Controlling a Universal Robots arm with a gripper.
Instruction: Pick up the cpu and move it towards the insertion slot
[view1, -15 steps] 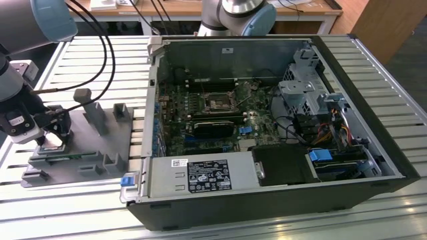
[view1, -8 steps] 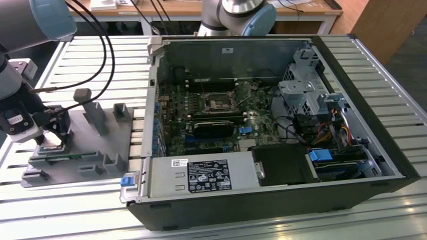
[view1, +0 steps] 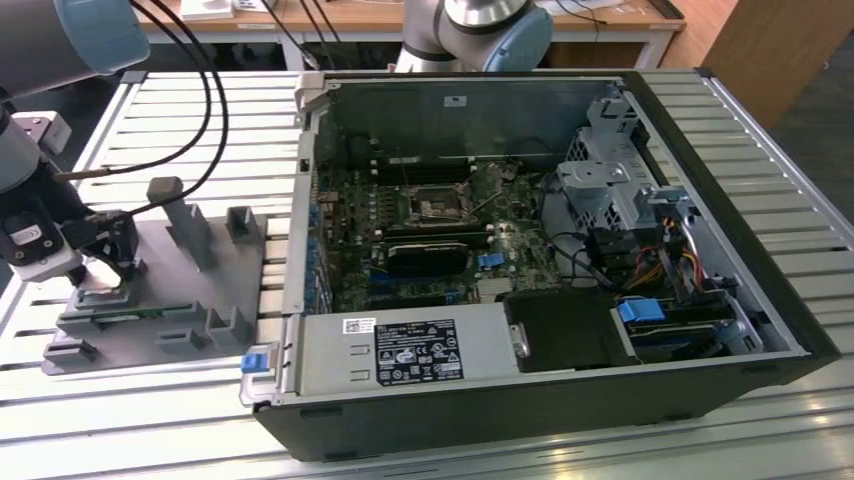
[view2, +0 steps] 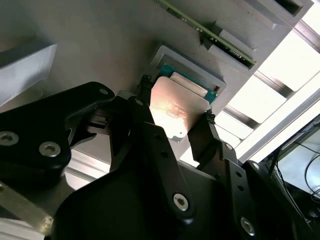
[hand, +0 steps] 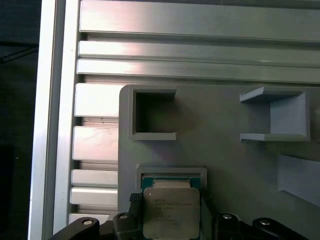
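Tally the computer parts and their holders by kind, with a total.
cpu: 1
green memory stick: 1
grey tray: 1
insertion slot: 1
computer case: 1
Total: 5

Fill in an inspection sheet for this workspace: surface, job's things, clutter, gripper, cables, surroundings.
Surface: slatted metal table, bearing a grey tray and an open computer case.
Job's things: the cpu at the tray's square recess; the insertion slot on the board inside the case, far from the gripper.
Clutter: green memory stick in the tray.
Gripper: gripper shut on the cpu, fingers against two opposite edges.
Cables: black cables along the arm; coloured wires inside the case.
Surroundings: wooden bench behind the table.
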